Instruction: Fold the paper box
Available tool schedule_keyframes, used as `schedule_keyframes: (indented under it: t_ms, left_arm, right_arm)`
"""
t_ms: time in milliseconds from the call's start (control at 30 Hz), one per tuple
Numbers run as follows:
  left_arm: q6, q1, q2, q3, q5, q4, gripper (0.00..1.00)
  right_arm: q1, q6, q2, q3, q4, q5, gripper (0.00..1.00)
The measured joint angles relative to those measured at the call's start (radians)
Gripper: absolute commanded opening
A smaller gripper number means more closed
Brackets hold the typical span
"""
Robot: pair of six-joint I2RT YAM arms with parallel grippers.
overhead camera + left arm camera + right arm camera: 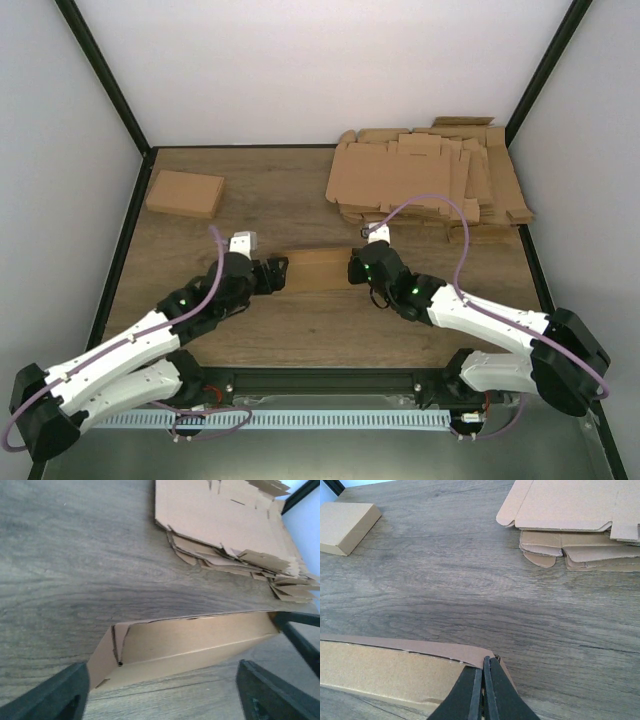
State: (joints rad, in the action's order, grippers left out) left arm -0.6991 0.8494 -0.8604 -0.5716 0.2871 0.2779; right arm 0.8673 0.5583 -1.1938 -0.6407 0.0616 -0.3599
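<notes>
The paper box (pixel 315 270) lies mid-table as a long, shallow brown tray between the two arms. My left gripper (pixel 278 276) is open at its left end. In the left wrist view the box (pixel 190 645) sits just ahead of the spread fingers (pixel 60 695), with its end flap standing up and nothing between the jaws. My right gripper (pixel 356 268) is at the right end. In the right wrist view its fingertips (pixel 484 672) are pressed together over the right corner of the box (pixel 385 672), pinching the thin cardboard wall there.
A thick pile of flat cardboard sheets (pixel 430 175) fills the back right and also shows in both wrist views (pixel 225 520) (pixel 575 510). A closed brown box (pixel 185 192) (pixel 345 525) sits at the back left. Dark frame posts and white walls enclose the table.
</notes>
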Motion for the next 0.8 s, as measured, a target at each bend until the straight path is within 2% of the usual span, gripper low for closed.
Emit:
schedule_keyframes:
  t_ms: [67, 100, 300, 400, 433, 467, 567, 633, 700, 800]
  left_arm:
    - [-0.024, -0.005, 0.013, -0.054, -0.013, 0.057, 0.99]
    - [-0.041, -0.009, 0.017, -0.082, -0.020, 0.080, 1.00]
    - [-0.131, -0.055, 0.012, -0.194, -0.059, 0.197, 1.00]
    - [-0.171, -0.138, 0.008, -0.205, -0.136, 0.210, 1.00]
    - [-0.187, -0.173, 0.007, -0.203, -0.169, 0.209, 0.98]
    - [-0.201, -0.201, 0.007, -0.197, -0.200, 0.201, 0.93]
    - [-0.264, -0.282, 0.006, -0.146, -0.302, 0.146, 0.69]
    - [-0.299, -0.317, 0.004, -0.095, -0.367, 0.106, 0.57]
    - [-0.333, -0.330, 0.003, -0.053, -0.404, 0.078, 0.53]
    - [-0.364, -0.344, 0.003, -0.011, -0.449, 0.045, 0.53]
  right_arm:
    - [0.000, 0.000, -0.002, 0.000, -0.002, 0.000, 0.01]
    - [0.000, 0.000, -0.002, 0.000, -0.003, -0.001, 0.01]
    - [0.000, 0.000, -0.003, 0.000, -0.004, -0.002, 0.01]
    - [0.000, 0.000, -0.003, -0.001, -0.004, -0.002, 0.01]
    - [0.000, 0.000, -0.003, -0.001, -0.004, -0.002, 0.01]
    - [0.000, 0.000, -0.003, -0.001, -0.004, -0.003, 0.01]
    - [0.000, 0.000, -0.003, -0.001, -0.004, -0.003, 0.01]
    - [0.000, 0.000, -0.003, -0.001, -0.004, -0.003, 0.01]
    - [0.000, 0.000, -0.003, -0.001, -0.004, -0.003, 0.01]
    - [0.000, 0.000, -0.003, -0.001, -0.004, -0.003, 0.01]
